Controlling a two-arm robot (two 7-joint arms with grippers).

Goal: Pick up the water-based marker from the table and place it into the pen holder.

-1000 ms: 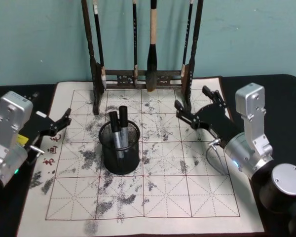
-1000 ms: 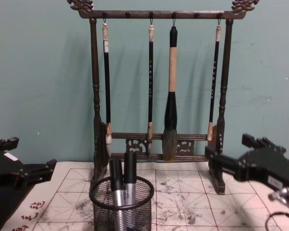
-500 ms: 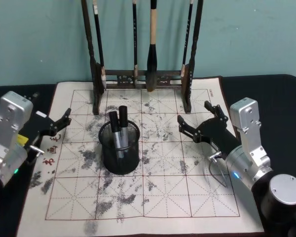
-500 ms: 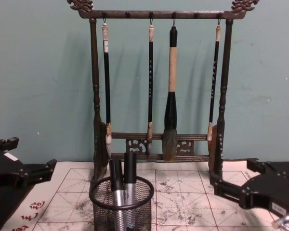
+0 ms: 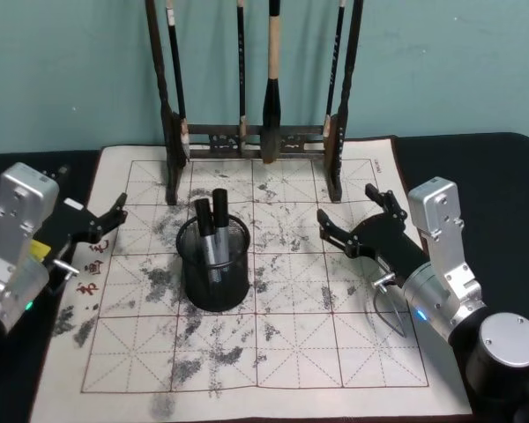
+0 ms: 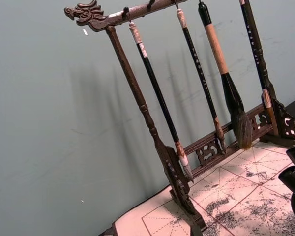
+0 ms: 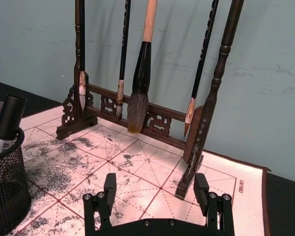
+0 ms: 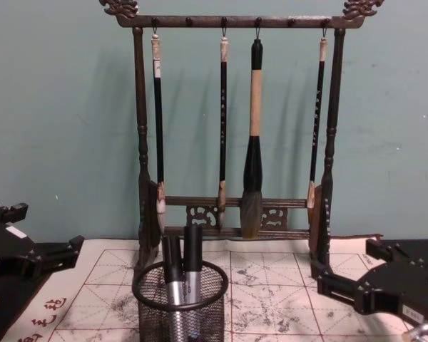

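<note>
A teal wall is being faced across a black table, on which an ink-stained grid mat [image 5: 273,300] is lying with a tall wooden brush rack [image 8: 235,128] at its far edge. Two markers [image 5: 213,231] are being held upright, side by side, inside the pen holder [image 5: 214,264], which is standing on the mat's left-centre. No marker is being seen lying loose on the mat, so the placing step is being judged as finished. The right gripper [image 5: 351,217] is being held spread and empty above the mat's right side, well apart from the holder; the left gripper [image 5: 108,223] is being kept spread and empty at the mat's left edge. Little beyond parking the right arm is being called for next.
</note>
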